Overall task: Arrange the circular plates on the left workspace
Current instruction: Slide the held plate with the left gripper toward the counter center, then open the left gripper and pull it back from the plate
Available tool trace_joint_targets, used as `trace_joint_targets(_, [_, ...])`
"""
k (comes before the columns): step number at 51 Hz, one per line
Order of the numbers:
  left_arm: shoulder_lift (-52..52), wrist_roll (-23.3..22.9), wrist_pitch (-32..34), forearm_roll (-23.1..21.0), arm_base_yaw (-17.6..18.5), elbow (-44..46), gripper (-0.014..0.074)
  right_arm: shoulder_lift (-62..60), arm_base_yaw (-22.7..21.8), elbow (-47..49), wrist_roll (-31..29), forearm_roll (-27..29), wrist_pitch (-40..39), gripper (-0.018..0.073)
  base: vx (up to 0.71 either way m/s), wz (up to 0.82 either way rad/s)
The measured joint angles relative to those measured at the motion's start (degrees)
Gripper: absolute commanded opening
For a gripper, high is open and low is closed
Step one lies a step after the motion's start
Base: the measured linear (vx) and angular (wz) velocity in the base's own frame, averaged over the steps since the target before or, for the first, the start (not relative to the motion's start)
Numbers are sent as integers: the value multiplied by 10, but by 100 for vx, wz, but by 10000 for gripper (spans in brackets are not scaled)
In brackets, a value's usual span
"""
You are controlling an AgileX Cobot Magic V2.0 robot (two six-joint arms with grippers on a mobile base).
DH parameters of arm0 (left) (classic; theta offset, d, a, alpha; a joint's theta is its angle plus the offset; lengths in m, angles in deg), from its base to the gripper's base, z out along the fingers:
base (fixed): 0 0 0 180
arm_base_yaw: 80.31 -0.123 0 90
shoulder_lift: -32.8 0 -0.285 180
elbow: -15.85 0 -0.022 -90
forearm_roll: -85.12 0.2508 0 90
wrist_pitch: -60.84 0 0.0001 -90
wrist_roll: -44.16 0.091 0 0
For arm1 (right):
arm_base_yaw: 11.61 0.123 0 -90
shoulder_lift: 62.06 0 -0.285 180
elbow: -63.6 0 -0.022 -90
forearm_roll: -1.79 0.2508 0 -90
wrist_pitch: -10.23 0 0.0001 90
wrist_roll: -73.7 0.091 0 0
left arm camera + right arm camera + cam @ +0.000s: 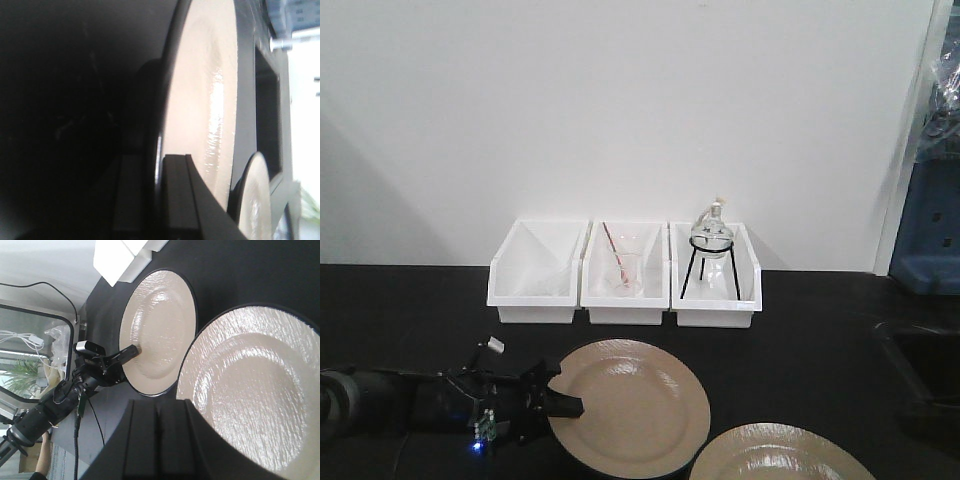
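Note:
Two circular plates, beige and glossy, lie on the black countertop [400, 320]. The nearer-left plate [635, 405] sits in front of the white bins. My left gripper [560, 396] is shut on its left rim, one finger [182, 200] on the top face and the other [131, 200] under the dark underside. The second plate [780, 455] lies at the front right, cut off by the frame edge, close beside the first [160, 330]. My right gripper [159, 440] hovers over the second plate's [250, 390] near edge, shut with nothing between its pads.
Three white bins [625, 272] stand in a row at the back wall; the middle one holds a beaker [623, 270] with a rod, the right one a round flask [711, 232] on a wire stand. A sunken sink [925, 375] lies at the right.

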Motion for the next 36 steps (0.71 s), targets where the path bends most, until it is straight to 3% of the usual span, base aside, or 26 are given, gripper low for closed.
trace_joint_targets(8, [0, 68, -3, 12, 0, 0, 442, 0, 0, 0, 0, 0, 0, -3, 0, 0])
trace_joint_targets(13, [0, 127, -3, 12, 0, 0, 503, 0, 0, 0, -2, 0, 0, -3, 0, 0])
trace_joint_targets(23, [-8, 229, 46, 12, 0, 0, 517, 0, 0, 0, -15, -1, 0, -3, 0, 0])
trace_joint_targets(34, [-33, 335, 145, 9, 0, 0, 517, 0, 0, 0, -41, -1, 0, -3, 0, 0])
trace_joint_targets(36, [-57, 371, 185, 7, 0, 0, 517, 0, 0, 0, -53, 0, -1, -3, 0, 0])
